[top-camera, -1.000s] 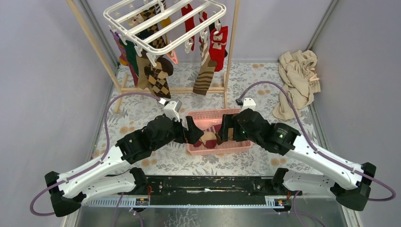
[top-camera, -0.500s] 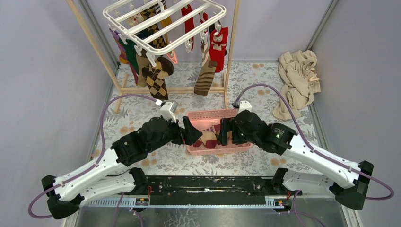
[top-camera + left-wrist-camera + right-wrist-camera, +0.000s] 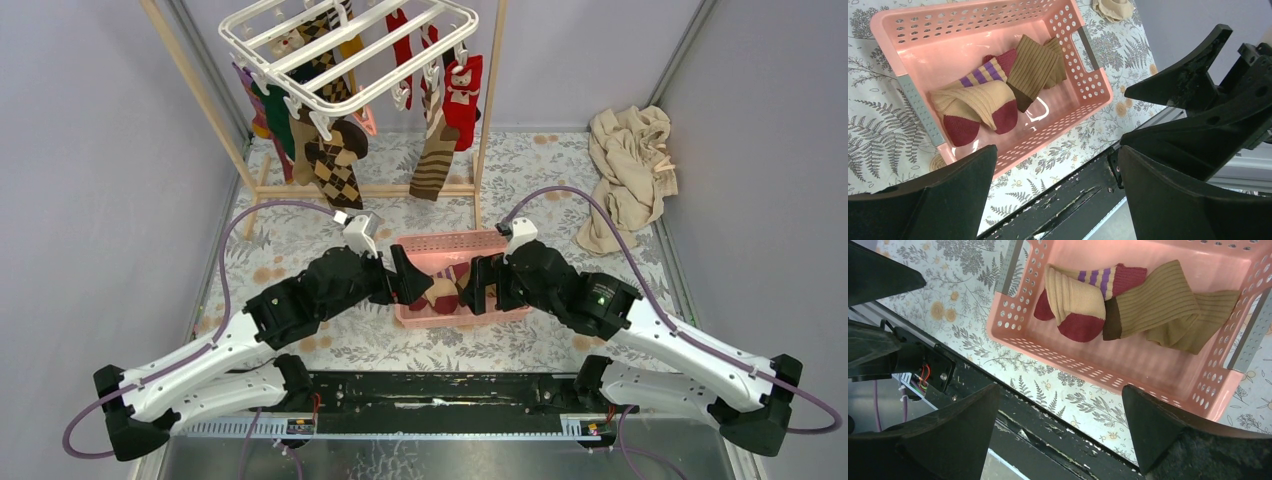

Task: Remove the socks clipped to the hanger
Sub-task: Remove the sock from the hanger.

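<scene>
Over the basket (image 3: 450, 238), left hand (image 3: 1055, 150) and right hand (image 3: 1060, 389) wide, empty; hanger (image 3: 345, 50) long axis near-left to far-right.

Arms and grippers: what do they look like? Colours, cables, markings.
Left arm and right arm: white links, black joints and bases. A purple cable loops to a white camera block on each wrist. Green light on the right arm. Jaws: matte black tapering wedges.

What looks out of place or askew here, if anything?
A crumpled beige cloth lies heaped at the table's far right corner, apart from the sock work. The hanger appears to hang tilted rather than level, with clipped socks dangling at different heights. The loose socks lie inside the pink basket; nothing has spilled.
</scene>
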`<state>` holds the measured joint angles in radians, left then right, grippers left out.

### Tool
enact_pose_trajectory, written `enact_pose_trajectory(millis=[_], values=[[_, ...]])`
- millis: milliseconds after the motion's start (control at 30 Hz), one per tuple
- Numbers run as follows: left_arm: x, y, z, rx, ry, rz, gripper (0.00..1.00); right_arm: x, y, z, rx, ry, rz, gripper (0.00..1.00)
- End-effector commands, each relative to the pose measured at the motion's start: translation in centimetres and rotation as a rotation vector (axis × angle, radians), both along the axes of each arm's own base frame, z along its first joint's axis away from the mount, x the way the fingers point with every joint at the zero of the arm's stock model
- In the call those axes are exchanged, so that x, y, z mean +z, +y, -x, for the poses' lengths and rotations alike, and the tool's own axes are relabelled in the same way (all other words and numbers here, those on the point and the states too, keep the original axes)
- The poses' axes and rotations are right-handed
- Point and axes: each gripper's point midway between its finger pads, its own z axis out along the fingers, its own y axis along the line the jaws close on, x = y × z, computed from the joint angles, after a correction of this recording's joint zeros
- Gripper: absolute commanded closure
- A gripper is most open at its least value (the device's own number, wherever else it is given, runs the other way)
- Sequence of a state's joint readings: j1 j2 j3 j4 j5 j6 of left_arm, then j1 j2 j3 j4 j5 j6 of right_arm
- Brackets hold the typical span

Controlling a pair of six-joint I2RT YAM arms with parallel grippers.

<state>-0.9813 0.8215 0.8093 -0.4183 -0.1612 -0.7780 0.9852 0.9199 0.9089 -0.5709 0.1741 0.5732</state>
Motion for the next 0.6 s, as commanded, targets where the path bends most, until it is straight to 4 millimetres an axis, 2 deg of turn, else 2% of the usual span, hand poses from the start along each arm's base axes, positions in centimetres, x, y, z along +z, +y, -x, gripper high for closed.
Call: enact_pose_trajectory(millis=[0, 133, 400, 467, 567], values=[[0.6, -0.9, -0.3, 0.002, -0.019, 0.056, 0.01, 1.5, 0.2, -0.5, 0.000, -0.063, -0.056, 0.00], [-0.4, -0.4, -0.6, 0.022, -0.035, 0.038, 0.01, -0.3, -0.1, -0.5, -0.003, -0.071, -0.053, 0.00], [-1.0, 0.4, -1.2, 0.053, -0.074, 0.009, 0.01, -4.4, -0.8, -1.3, -0.037, -0.075, 0.027, 0.00], [-1.8, 0.8, -1.3, 0.070, -0.061, -0.011, 0.01, -4.8, -0.8, -1.9, -0.042, -0.098, 0.049, 0.00], [-2.9, 1.6, -1.2, 0.099, -0.034, -0.034, 0.02, -3.8, -0.1, -3.3, -0.047, -0.157, 0.063, 0.00]])
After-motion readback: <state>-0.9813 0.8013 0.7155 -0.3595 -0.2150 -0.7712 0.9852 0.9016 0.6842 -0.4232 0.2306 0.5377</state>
